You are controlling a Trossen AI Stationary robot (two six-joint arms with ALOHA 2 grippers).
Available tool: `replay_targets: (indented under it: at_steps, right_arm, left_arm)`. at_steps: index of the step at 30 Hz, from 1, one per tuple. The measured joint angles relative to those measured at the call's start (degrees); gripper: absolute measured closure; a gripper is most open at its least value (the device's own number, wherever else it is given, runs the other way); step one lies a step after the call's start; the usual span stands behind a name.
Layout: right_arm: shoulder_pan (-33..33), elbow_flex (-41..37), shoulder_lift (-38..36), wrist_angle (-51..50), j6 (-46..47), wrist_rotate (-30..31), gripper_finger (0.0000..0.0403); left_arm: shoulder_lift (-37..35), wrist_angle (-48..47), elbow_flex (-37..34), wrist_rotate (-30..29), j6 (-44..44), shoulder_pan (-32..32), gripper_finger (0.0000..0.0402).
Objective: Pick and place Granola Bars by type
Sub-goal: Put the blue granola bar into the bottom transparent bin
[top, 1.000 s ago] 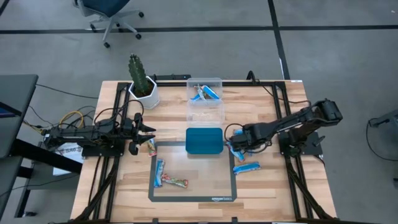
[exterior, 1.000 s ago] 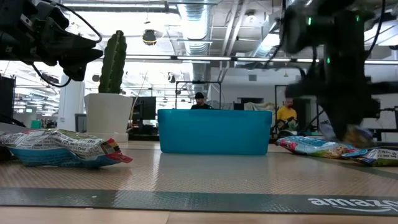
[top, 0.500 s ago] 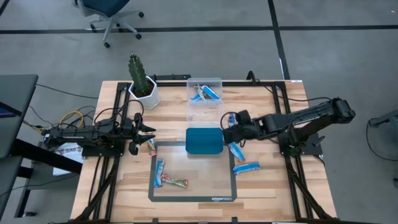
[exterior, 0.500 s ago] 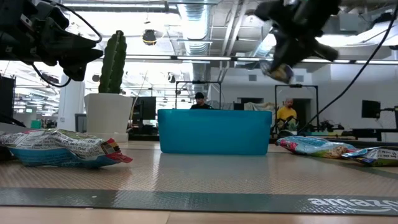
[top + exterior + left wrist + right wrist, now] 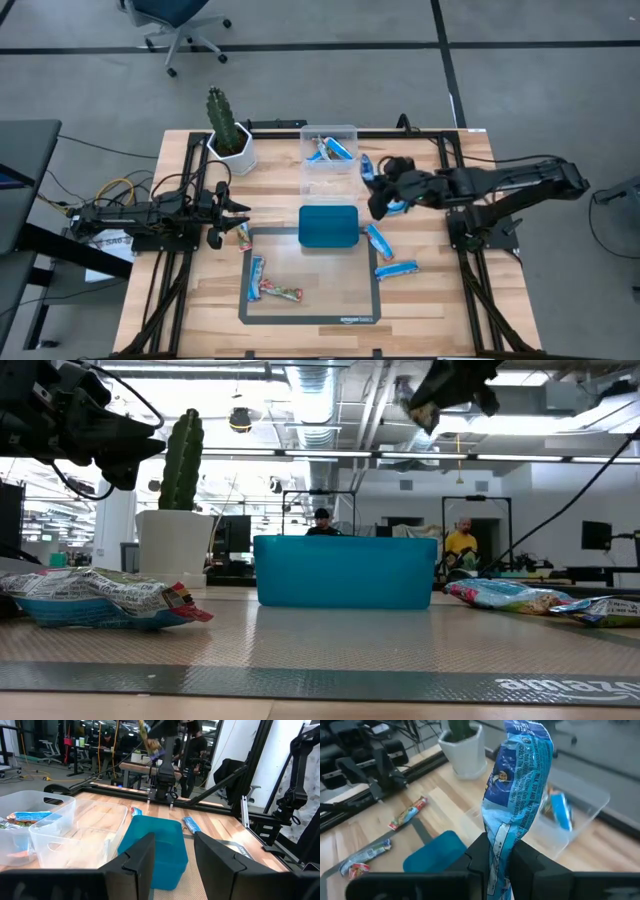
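While a blue granola bar point(image 5: 517, 785) is standing upright between its fingers, the right gripper point(image 5: 381, 197) is clenching the wrapper's lower end, hovering just right of the clear box point(image 5: 329, 160). Left gripper point(image 5: 232, 213) is waiting released at the desk's point(image 5: 420, 295) left side.

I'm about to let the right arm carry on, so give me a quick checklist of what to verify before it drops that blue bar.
1. Right gripper shut on the blue bar: ok.
2. Bar lifted clear of the table: ok.
3. Gripper over the clear box: not ok, it is beside the box's right edge.
4. Box already holds blue bars: ok.
5. Left gripper out of the way at the table's left: ok.
6. Teal tray not under the bar: ok.
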Motion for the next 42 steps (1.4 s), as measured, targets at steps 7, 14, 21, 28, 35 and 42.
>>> replay_targets:
  at_steps: [7, 14, 21, 28, 35, 42]
  right_arm:
    - [-0.89, 0.0, -2.07, -0.26, -5.5, 0.33, 0.0361]
    - [-4.43, 0.15, 0.7, 3.07, -10.77, -4.71, 0.0361]
    - [-10.78, 0.03, 8.28, 5.05, -12.53, -13.35, 0.0361]
    - [-18.07, 6.89, 19.39, 1.75, -19.75, -18.45, 0.0361]
    - [-22.54, 18.01, 31.4, -5.9, -25.02, -25.73, 0.036]
    - [-23.63, 26.07, 38.57, -12.99, -27.49, -26.52, 0.0341]
  left_arm:
    - [0.0, 0.0, 0.0, 0.02, 0.0, 0.0, 0.0272]
    - [0.0, 0.0, -0.01, 0.03, 0.0, -0.01, 0.0272]
    - [-0.02, 0.0, 0.0, -0.01, 0.0, -0.01, 0.0272]
    - [0.0, 0.0, 0.0, 0.01, 0.0, 0.0, 0.0272]
    - [0.0, 0.0, 0.0, 0.0, 0.0, -0.02, 0.0272]
    - [0.0, 0.0, 0.0, 0.0, 0.0, -0.01, 0.0272]
